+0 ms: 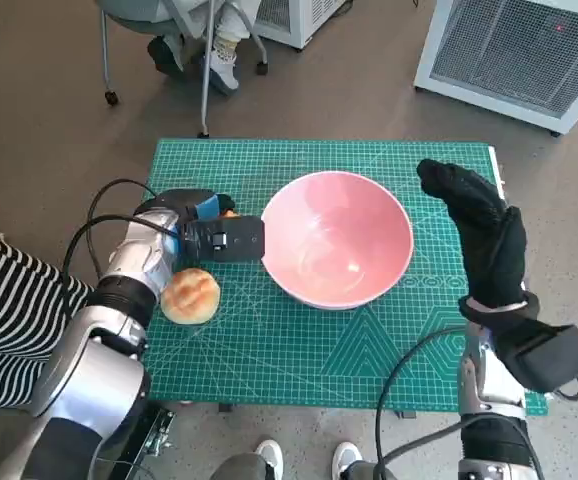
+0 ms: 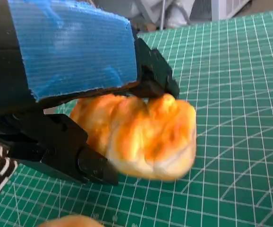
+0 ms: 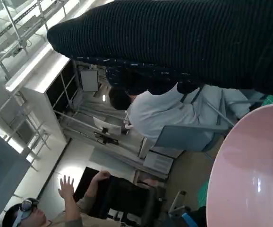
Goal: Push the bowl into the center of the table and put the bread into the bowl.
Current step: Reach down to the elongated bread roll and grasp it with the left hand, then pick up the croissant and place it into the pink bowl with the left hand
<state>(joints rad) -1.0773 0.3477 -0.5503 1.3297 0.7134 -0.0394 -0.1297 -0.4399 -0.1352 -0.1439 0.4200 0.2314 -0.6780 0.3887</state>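
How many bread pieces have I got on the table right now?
2. One bread roll lies on the mat beside the left forearm; a second piece is held in the left hand, beside the bowl.

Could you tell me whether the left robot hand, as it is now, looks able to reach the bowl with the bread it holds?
Probably yes. The left robot hand grips a piece of bread right beside the bowl, whose open top has nothing over it.

A small table covered by a green gridded cutting mat (image 1: 269,350) carries a glossy pink bowl (image 1: 337,240) just past the left hand's fingers (image 1: 237,240) and a round golden bread roll (image 1: 190,295) beside them.
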